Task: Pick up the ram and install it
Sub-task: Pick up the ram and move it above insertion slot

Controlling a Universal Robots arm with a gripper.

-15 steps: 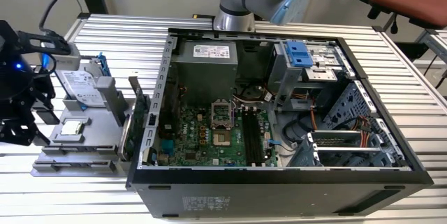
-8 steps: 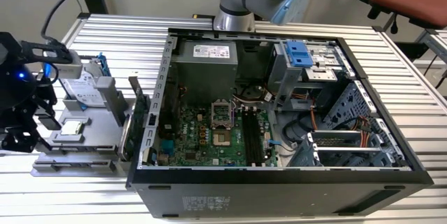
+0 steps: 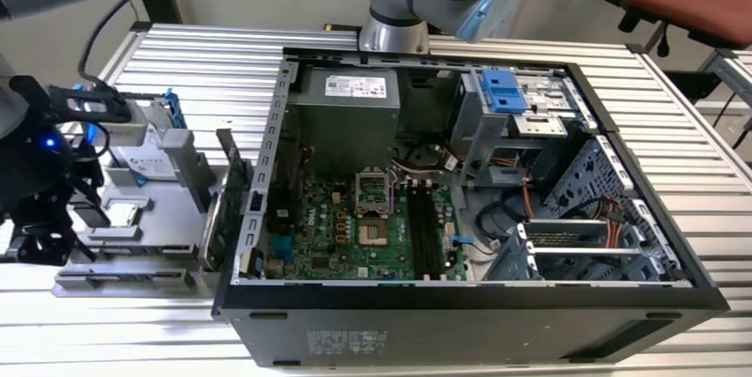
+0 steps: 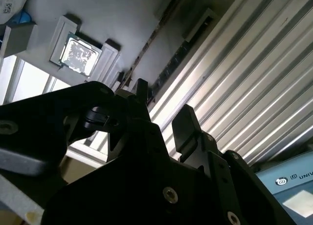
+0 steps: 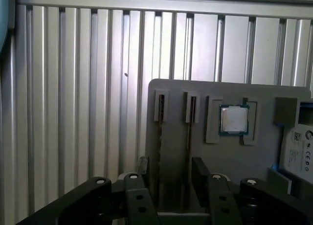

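Black end effector [image 5: 170, 164] spread nr tray [image 5: 230, 90]

tray [image 3: 123, 282] exterior view's left of case [image 3: 470, 324] | chip [image 3: 121, 213] on tray | pincer [image 5: 170, 163] at tray edge

Exterior view: even, diffuse overhead light. The ribbed table [image 3: 176, 51] reads bright and the computer case [image 3: 494, 174] interior sits in shadow. Second wrist view: hard glare stripes along the table, gripper [image 4: 164, 100] a near-black silhouette. First wrist view: dimmer, bluish cast; the processor [image 5: 234, 120] glints.
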